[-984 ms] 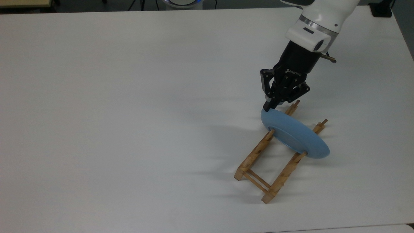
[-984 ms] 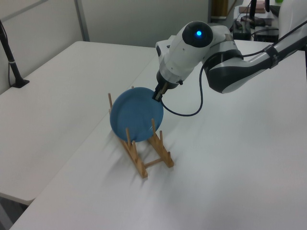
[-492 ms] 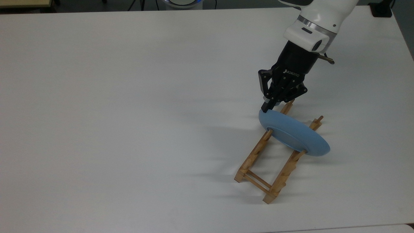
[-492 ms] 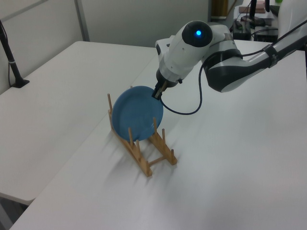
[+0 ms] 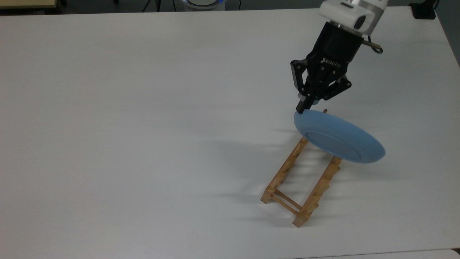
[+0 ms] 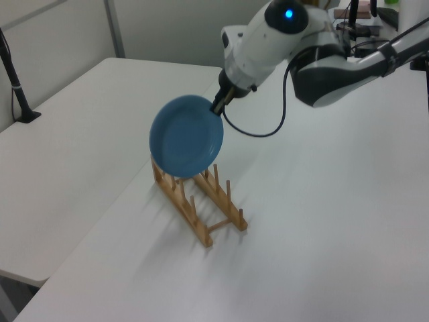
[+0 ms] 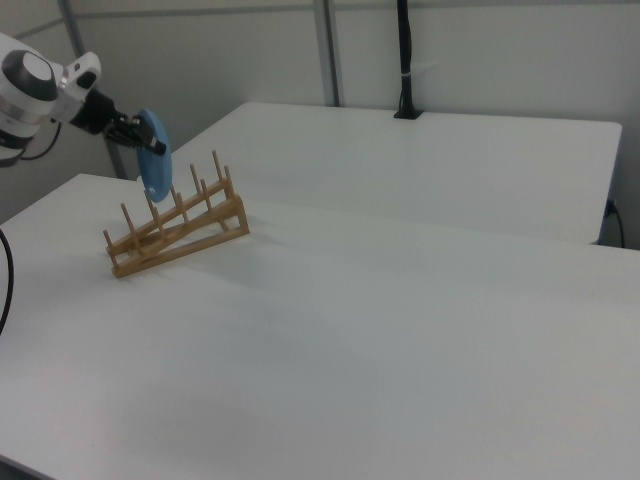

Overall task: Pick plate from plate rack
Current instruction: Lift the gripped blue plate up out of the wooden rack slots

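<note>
1 light-blue plate [image 5: 337,138] clamped at rim in jaws, hanging below them, lifted clear above wooden plate rack [image 5: 300,180]; rack rests on white surface [image 5: 143,108] beneath.

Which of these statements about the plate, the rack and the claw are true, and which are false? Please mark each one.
1. The claw grips the plate by its rim. True.
2. The plate sits down in the slots of the rack. False: in the left view it hangs above the rails, lifted out from between the pegs.
3. The plate is red. False: it is light blue.
4. The rack stands on the white table. True.
5. The rack holds a second plate. False: its slots hold no plate.
</note>
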You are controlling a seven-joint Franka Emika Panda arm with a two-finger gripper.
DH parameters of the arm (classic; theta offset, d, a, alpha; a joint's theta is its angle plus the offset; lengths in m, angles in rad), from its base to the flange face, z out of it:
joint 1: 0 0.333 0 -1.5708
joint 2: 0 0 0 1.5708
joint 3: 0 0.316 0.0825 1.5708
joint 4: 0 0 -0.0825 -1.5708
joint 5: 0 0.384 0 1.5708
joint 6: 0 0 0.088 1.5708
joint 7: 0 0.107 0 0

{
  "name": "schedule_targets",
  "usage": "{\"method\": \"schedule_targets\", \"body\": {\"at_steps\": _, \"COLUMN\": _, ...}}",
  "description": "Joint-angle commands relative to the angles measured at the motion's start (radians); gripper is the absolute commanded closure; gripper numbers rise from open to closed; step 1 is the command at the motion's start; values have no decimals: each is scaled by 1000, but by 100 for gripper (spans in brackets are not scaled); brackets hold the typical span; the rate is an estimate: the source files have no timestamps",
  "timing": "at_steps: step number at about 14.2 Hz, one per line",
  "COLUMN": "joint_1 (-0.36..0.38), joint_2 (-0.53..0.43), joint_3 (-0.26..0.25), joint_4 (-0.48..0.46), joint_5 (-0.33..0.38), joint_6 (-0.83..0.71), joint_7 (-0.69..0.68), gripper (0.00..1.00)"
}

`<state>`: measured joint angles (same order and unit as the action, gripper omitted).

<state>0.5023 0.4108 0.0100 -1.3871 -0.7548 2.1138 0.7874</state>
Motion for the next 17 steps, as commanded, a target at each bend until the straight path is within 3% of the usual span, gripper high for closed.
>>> {"method": "schedule_targets", "body": {"at_steps": 1, "joint_1": -1, "joint_2": -70, "joint_3": -18, "joint_4": -26, "joint_5": -3, "joint_6": -6, "joint_7": 9, "gripper": 100}}
{"method": "schedule_targets", "body": {"at_steps": 4, "joint_1": -47, "joint_2": -93, "joint_3": -15, "joint_4": -27, "joint_5": 63, "joint_6": -29, "joint_7": -6, "gripper": 100}}
{"method": "schedule_targets", "body": {"at_steps": 9, "joint_1": -149, "joint_2": -121, "joint_3": -18, "joint_4": -26, "joint_5": 351, "joint_6": -109, "joint_7": -264, "gripper": 100}}
{"method": "schedule_targets", "body": {"at_steps": 13, "joint_1": -266, "joint_2": -158, "joint_3": -18, "joint_4": -27, "joint_5": 532, "joint_6": -195, "joint_7": -494, "gripper": 100}}
{"method": "schedule_targets", "body": {"at_steps": 15, "joint_1": -344, "joint_2": -173, "joint_3": -18, "joint_4": -27, "joint_5": 612, "joint_6": -289, "joint_7": -689, "gripper": 100}}
{"method": "schedule_targets", "body": {"at_steps": 17, "joint_1": -416, "joint_2": -172, "joint_3": -18, "joint_4": -41, "joint_5": 669, "joint_6": -453, "joint_7": -1005, "gripper": 100}}
